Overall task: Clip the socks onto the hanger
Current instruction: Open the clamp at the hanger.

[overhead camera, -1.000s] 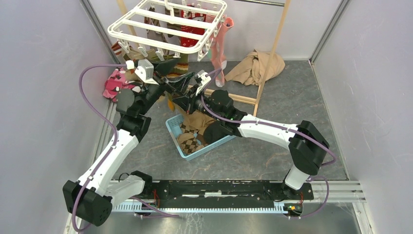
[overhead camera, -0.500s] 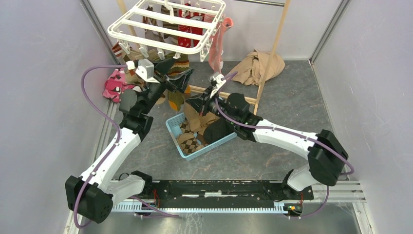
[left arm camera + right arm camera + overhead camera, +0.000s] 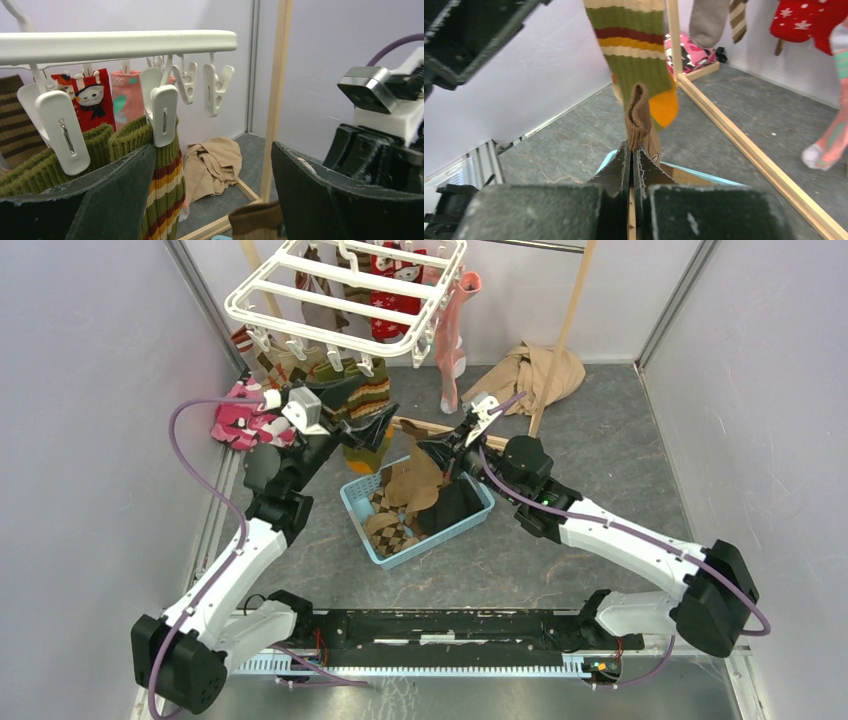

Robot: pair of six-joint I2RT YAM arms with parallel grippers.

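The white hanger (image 3: pixel 340 288) hangs at the back and shows as a bar with clips in the left wrist view (image 3: pixel 115 42). Red (image 3: pixel 395 290), pink (image 3: pixel 455 330) and green striped socks (image 3: pixel 365 388) hang from it. One clip (image 3: pixel 163 112) grips the green sock (image 3: pixel 160 185); two clips (image 3: pixel 215 90) beside it are empty. My left gripper (image 3: pixel 372 408) (image 3: pixel 212 155) is open and empty just below those clips. My right gripper (image 3: pixel 430 447) (image 3: pixel 631 147) is shut on a tan sock (image 3: pixel 410 480). Its brown cuff (image 3: pixel 638 117) pokes past the fingertips and also shows in the left wrist view (image 3: pixel 260 220).
A blue basket (image 3: pixel 372 543) below the grippers holds an argyle sock (image 3: pixel 390 530) and a dark one (image 3: pixel 450 508). A wooden pole stand (image 3: pixel 565 330) with a floor bar (image 3: pixel 744 145) stands behind. A beige garment (image 3: pixel 525 375) lies back right, a pink camouflage cloth (image 3: pixel 240 420) at left.
My right gripper has pulled back to the right, away from the left gripper, keeping the tan sock. The left gripper has dropped slightly. The hanger has swayed a little.
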